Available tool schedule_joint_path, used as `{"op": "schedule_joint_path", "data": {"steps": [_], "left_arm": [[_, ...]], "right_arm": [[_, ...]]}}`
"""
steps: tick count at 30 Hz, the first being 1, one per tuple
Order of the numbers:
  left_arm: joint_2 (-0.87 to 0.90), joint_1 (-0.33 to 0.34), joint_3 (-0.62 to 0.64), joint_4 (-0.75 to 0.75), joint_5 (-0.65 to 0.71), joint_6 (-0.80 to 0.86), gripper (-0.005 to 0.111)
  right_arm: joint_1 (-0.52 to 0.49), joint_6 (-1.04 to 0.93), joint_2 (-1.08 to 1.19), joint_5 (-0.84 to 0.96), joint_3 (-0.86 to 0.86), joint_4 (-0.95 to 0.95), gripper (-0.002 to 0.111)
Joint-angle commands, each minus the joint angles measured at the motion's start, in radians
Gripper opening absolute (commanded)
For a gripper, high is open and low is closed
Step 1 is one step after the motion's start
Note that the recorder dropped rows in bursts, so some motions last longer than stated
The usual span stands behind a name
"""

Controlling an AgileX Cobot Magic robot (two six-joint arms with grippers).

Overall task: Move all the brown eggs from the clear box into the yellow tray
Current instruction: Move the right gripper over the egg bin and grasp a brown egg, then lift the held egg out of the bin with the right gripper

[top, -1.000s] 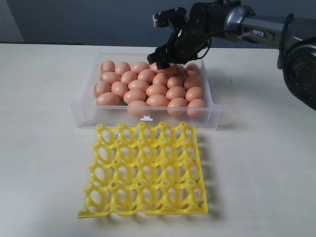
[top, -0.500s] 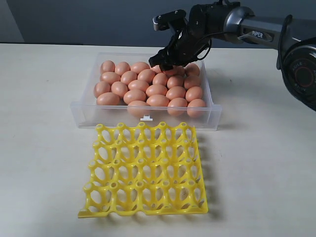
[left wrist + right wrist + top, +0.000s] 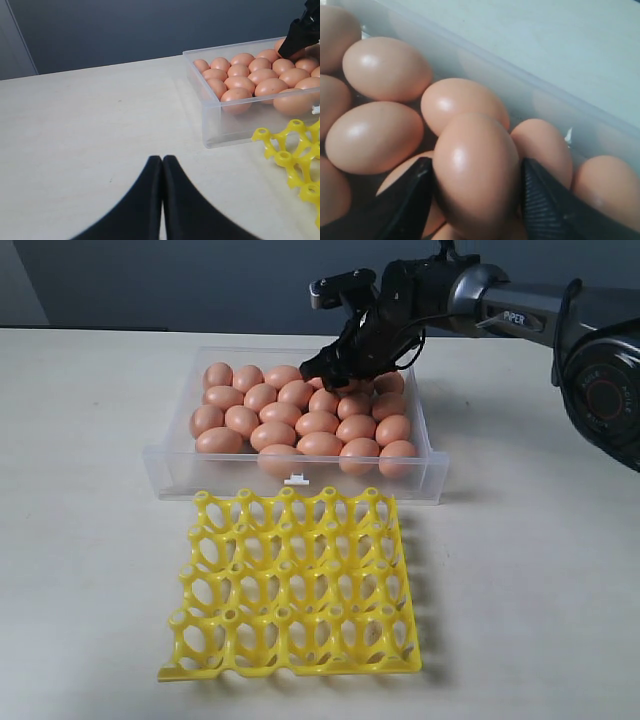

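Note:
Many brown eggs (image 3: 318,422) fill the clear box (image 3: 220,476) at the back of the table. The yellow tray (image 3: 287,615) lies in front of the box with all its cups bare. My right gripper (image 3: 342,366) is down among the eggs near the box's back wall, just right of the middle. Both its fingers press the sides of one brown egg (image 3: 476,170), which rests among its neighbours. In the left wrist view my left gripper (image 3: 162,160) is shut on nothing above bare table, short of the box (image 3: 225,125) and its eggs (image 3: 250,80). It is out of the exterior view.
The dark right arm (image 3: 500,300) reaches in from the right over the box's back wall. A small white tab (image 3: 296,479) sticks out of the box's front wall, close to the tray's far edge. Pale table (image 3: 90,540) surrounds both.
The right gripper has lowered slightly and its jaws have narrowed onto an egg. The box, tray and other eggs have not moved.

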Motion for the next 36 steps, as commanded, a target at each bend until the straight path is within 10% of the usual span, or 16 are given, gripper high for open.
{"op": "schedule_joint_path", "data": {"steps": [1,20,36], "left_arm": [[-0.005,0.004,0.004,0.000,-0.010,0.000,0.000],[-0.005,0.004,0.004,0.000,-0.010,0.000,0.000],[-0.005,0.004,0.004,0.000,-0.010,0.000,0.000]], "right_arm": [[-0.003,-0.003,-0.004,0.009,-0.004,0.045,0.005],[0.013,-0.457,-0.226,0.613,-0.004,0.371,-0.001],[0.269,-0.291,-0.245,0.613,0.023,-0.294,-0.001]]}}
